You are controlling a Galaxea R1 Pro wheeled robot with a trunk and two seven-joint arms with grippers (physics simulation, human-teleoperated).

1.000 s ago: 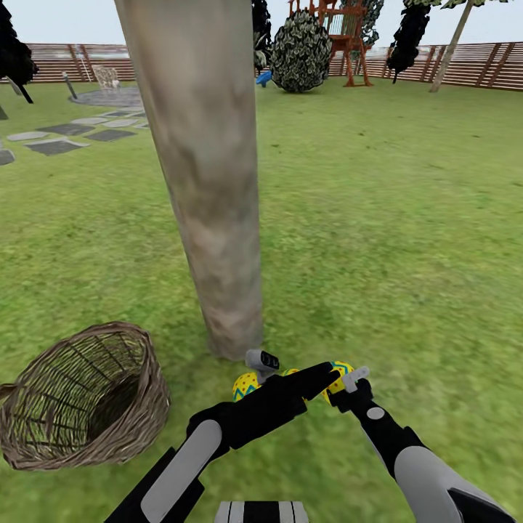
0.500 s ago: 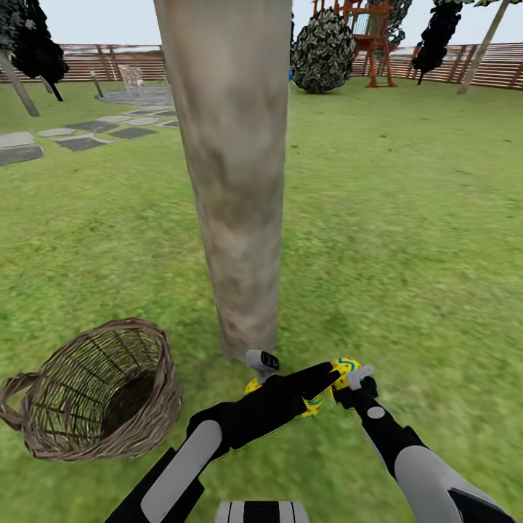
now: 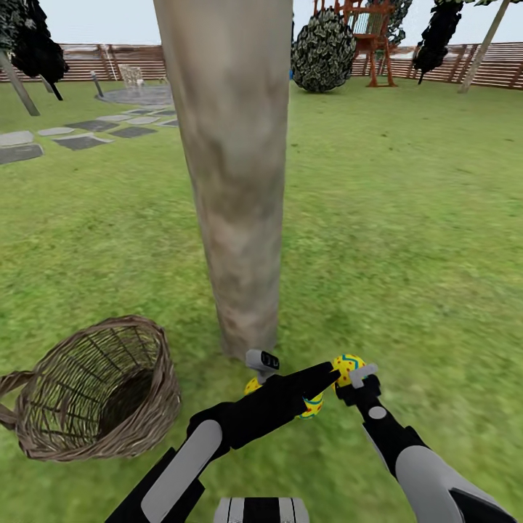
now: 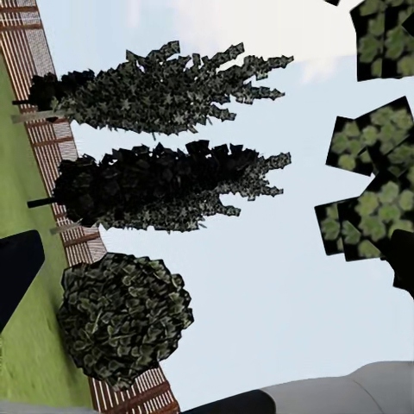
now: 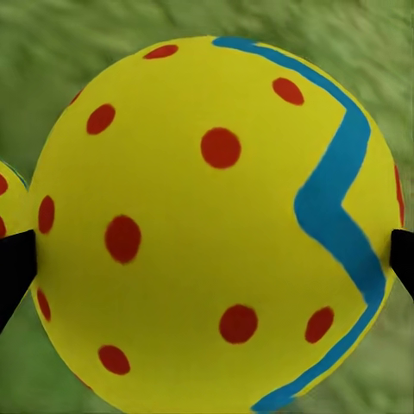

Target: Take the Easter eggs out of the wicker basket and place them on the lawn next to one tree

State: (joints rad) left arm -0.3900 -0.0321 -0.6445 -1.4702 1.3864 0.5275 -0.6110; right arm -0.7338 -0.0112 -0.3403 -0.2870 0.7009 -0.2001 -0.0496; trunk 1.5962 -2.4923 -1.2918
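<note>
The tree (image 3: pixel 232 181) rises as a thick pale trunk from the lawn (image 3: pixel 407 218) straight ahead. My right gripper (image 3: pixel 354 374) is shut on a yellow Easter egg (image 3: pixel 347 365) just right of the trunk's foot. In the right wrist view that egg (image 5: pixel 207 216) sits between the black fingertips (image 5: pixel 13 267) over grass. Two more eggs (image 3: pixel 251 386) (image 3: pixel 314 405) lie at the trunk's base, partly hidden by my left arm. The left gripper (image 3: pixel 323 374) hovers open above them, pointing at the sky (image 4: pixel 209 267). The wicker basket (image 3: pixel 156 407) leans on the grass to the left, showing no eggs inside.
Grey stepping-stone paving (image 3: pixel 80 142) lies far left. A dark round bush (image 3: pixel 323 54) and a wooden playset (image 3: pixel 370 43) stand at the back before the slat fence (image 3: pixel 494 69). Open grass spreads to the right of the trunk.
The whole view swung, so trunk and basket shifted right in the picture. The right gripper still grips its egg by the trunk's foot, barely moved. The left arm keeps its pose.
</note>
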